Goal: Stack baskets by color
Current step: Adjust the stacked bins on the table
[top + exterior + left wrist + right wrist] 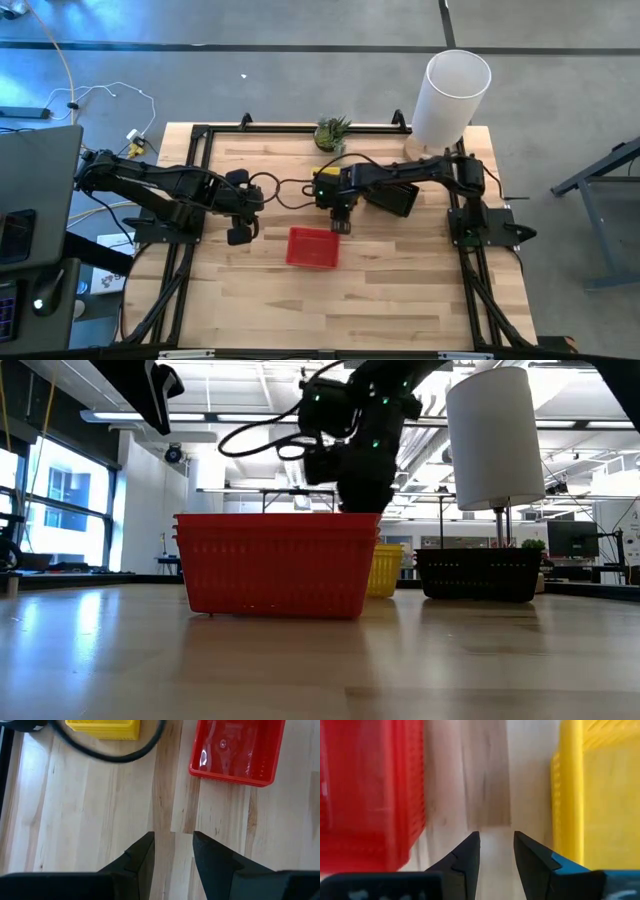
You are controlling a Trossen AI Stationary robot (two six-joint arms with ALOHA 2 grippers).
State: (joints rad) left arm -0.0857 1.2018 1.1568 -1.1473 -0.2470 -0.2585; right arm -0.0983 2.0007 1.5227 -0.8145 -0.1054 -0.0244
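Both jaws are open, holding nothing. Left gripper [172, 851] and right gripper [496, 851] hang over bare table [400, 290]. Red baskets [313, 247] sit stacked, long side across the table.

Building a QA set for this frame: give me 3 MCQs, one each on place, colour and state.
1. Between which things does the right tool hang?
A. red and yellow baskets
B. cylinder and plant
C. black baskets and table edge

2. What colour is the stack nearest the low camera?
A. yellow
B. black
C. red

3. What does the left tool hold?
A. a yellow basket
B. nothing, open
C. a cable

Key:
1 A: the right tool shows the red baskets on one side, the yellow baskets on the other.
2 C: red fills the front of the low view.
3 B: the left tool has bare table between its fingers.
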